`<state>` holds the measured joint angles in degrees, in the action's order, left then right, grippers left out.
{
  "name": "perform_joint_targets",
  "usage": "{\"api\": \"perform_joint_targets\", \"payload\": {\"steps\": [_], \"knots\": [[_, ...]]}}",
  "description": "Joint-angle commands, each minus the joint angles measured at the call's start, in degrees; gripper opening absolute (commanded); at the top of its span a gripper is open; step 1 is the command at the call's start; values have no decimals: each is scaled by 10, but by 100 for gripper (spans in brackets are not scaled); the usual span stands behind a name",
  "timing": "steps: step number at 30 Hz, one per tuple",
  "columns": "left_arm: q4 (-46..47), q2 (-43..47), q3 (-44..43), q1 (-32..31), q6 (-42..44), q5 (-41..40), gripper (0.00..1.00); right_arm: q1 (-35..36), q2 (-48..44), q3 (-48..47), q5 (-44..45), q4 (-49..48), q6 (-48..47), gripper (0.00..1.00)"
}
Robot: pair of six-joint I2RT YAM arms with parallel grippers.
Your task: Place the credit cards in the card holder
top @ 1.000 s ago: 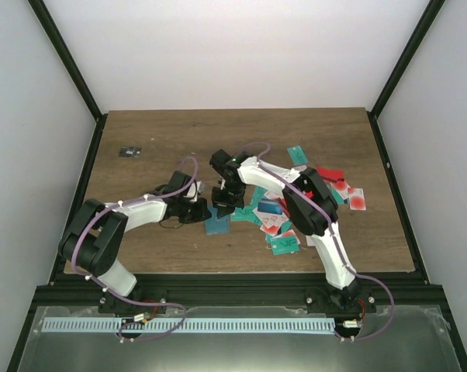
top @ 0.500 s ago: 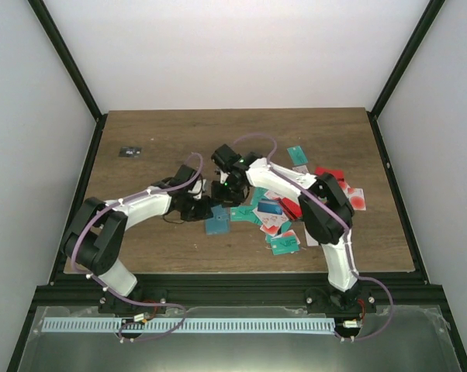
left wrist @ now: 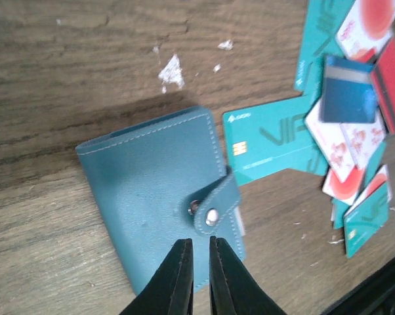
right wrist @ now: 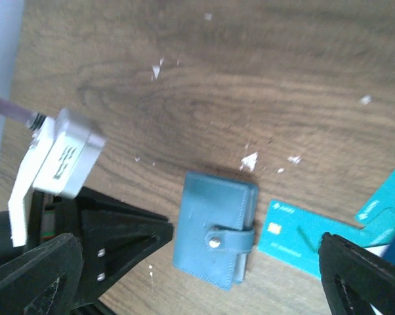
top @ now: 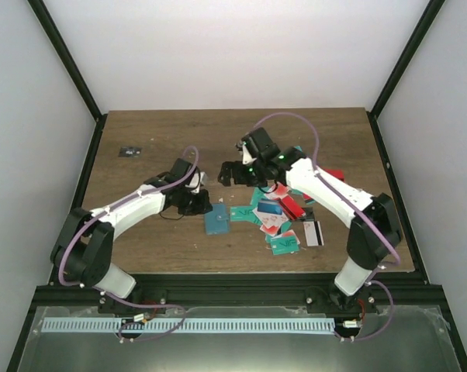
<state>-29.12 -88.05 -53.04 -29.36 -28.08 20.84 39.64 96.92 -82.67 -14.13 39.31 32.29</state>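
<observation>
The card holder lies flat and folded on the wooden table, its strap unsnapped. My left gripper hovers at the holder's left edge, jaws shut to a sliver with nothing between them. My right gripper hangs above and behind the holder, its jaws spread wide and empty. The credit cards lie in a loose pile right of the holder: teal, red, white with red marks, blue. One teal card lies right beside the holder.
A small dark object sits at the table's back left. A white card with a black stripe lies at the pile's near right. White specks dot the wood behind the holder. Black frame posts border the table.
My right gripper has lifted off the holder, moved back and to the right, and opened wide. The left gripper stays at the holder's left edge, its jaws barely parted.
</observation>
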Motion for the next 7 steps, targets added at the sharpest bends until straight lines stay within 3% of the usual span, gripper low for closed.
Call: {"api": "perform_joint_targets", "payload": {"steps": [1, 5, 7], "knots": [[-14, 40, -16, -2, 7, -16, 12, -37, -58, 24, 11, -44, -39, 100], [-17, 65, -12, -2, 7, -27, 26, -52, -88, 55, 10, -58, -46, 100], [-18, 77, -10, -1, 7, -32, 38, -54, -98, 61, 15, -55, -44, 100]]}}
